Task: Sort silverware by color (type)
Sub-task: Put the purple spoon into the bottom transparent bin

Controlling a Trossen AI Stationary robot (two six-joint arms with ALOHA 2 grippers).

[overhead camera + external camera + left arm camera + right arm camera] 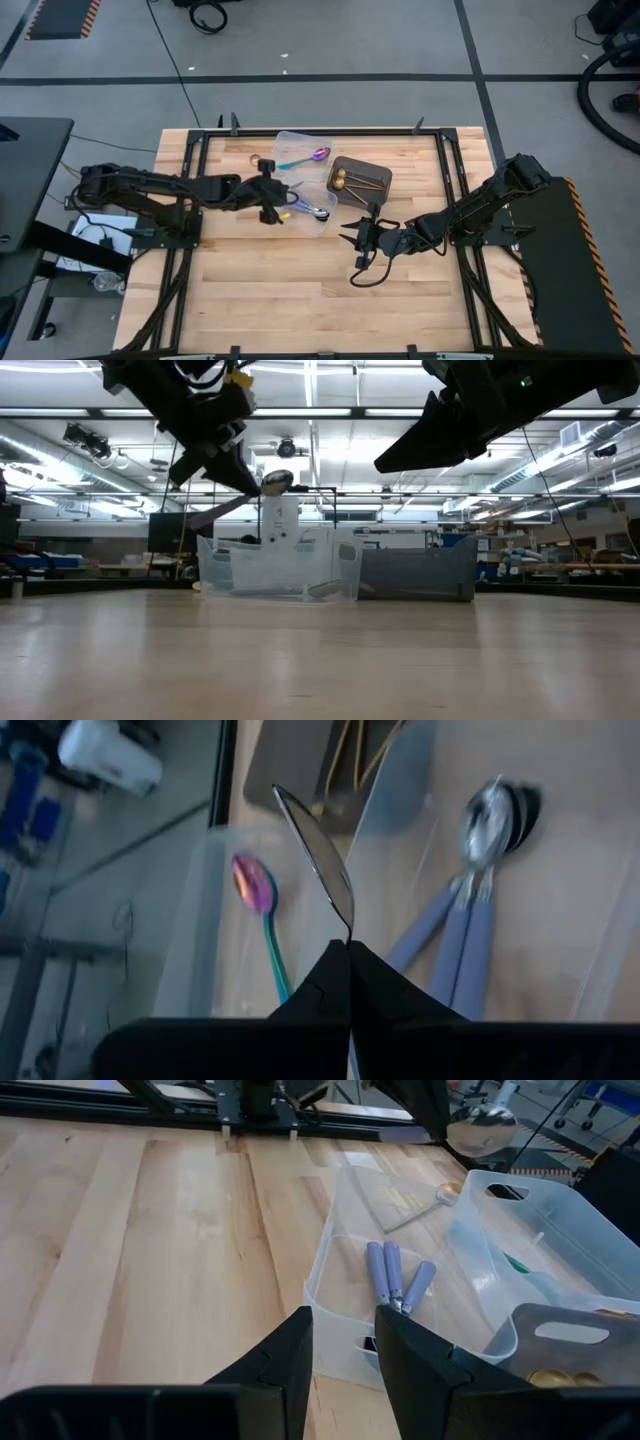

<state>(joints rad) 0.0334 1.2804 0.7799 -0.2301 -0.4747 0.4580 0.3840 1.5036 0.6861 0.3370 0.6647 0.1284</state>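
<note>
Pale wooden table (300, 300), grey workshop floor around — left hand (268, 195) grasping a spoon (318, 850), right hand (362, 238) released.

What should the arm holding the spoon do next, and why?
Probably lower a little and let go. The left gripper is shut on a silver spoon and hangs above the clear tubs. Below it one tub holds lavender-handled spoons and the next a teal-handled spoon. Its handle is lavender, and the silver bowl seems to match the lavender ones. The right gripper waits open nearby.
</note>
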